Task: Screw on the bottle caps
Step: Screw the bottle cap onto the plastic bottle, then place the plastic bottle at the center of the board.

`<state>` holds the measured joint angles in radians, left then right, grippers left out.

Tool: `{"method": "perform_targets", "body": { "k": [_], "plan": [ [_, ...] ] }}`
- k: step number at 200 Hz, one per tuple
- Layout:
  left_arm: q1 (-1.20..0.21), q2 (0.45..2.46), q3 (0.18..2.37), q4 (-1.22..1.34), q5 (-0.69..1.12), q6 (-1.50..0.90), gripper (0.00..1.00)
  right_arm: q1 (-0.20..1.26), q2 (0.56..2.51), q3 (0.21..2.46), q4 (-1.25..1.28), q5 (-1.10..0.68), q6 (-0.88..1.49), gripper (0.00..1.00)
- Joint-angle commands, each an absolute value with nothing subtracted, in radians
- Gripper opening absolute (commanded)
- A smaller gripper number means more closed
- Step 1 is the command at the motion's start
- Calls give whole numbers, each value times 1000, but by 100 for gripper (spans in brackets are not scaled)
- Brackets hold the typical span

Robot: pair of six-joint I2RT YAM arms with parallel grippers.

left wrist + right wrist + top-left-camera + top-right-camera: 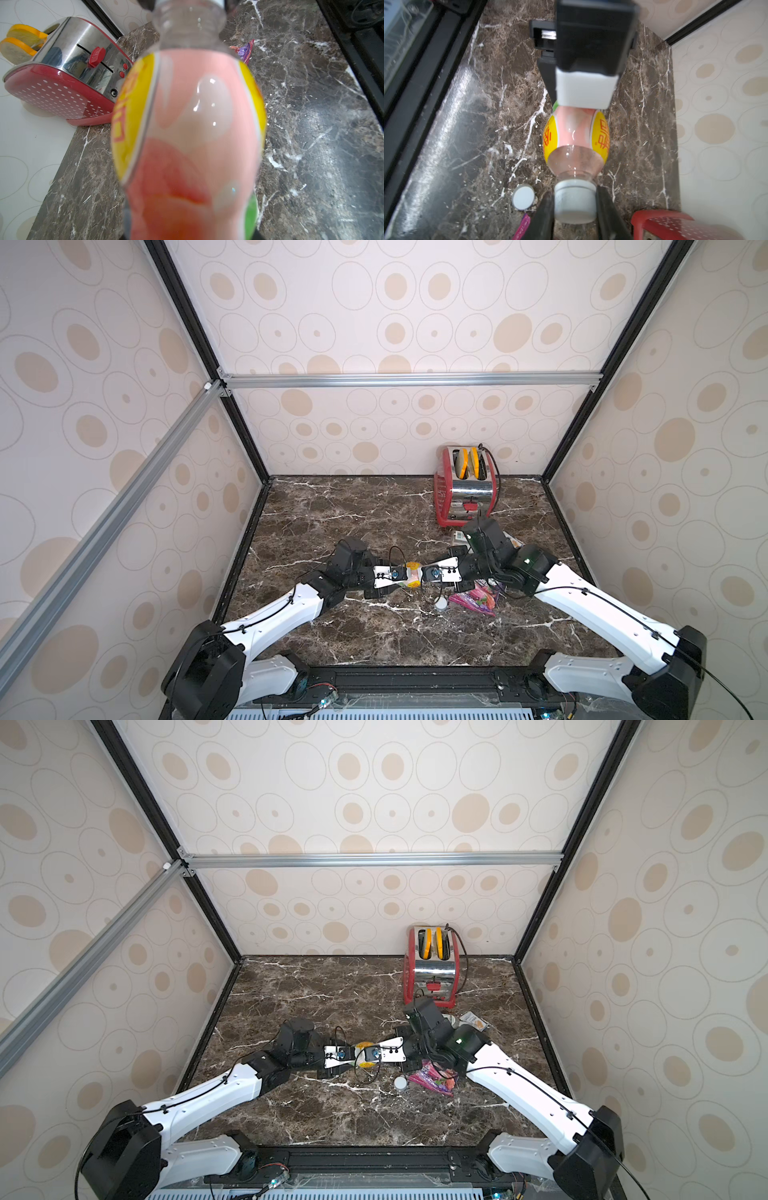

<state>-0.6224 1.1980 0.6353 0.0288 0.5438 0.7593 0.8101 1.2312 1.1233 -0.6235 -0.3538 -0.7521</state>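
Our left tool is clamped on the lower end of the pink bottle, which is held sideways over the table. Our right tool pinches the white cap on its neck. The second cap lies on the table at the bottle's 4 o'clock.

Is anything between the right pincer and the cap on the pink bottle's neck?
Nothing visible. The right pincer flanks the cap on the bottle, fingers against both sides; the loose cap lies apart on the table.

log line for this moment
left gripper: shut on bottle | right gripper: shut on cap at bottle neck | spare cap: on table
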Motion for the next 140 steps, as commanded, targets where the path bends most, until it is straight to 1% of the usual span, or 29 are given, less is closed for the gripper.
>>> {"method": "perform_targets", "body": {
  "k": [1,21,43,53,68,76,98,117,140],
  "plan": [
    [-644,1125,599,226,572,769,31,757,1303,1215,-643,-451,-324,0],
    [-646,1098,573,267,548,771,32,739,1347,1262,-699,-515,-224,0],
    [-645,1127,569,293,500,743,31,738,1342,1294,-706,-553,-198,0],
    [-643,1150,563,321,473,724,31,729,1306,1282,-657,-538,-163,13],
    [-640,1181,548,411,422,644,31,688,1238,1225,-529,-555,-67,39],
    [-637,1193,542,454,413,601,31,668,1200,1181,-435,-551,6,47],
    [-635,1216,534,556,406,475,31,649,1140,1053,-183,-551,189,58],
    [-635,1231,543,589,433,386,31,651,1140,965,29,-586,328,64],
    [-635,1247,540,631,465,312,31,666,1174,940,131,-584,384,67]
  ]
}}
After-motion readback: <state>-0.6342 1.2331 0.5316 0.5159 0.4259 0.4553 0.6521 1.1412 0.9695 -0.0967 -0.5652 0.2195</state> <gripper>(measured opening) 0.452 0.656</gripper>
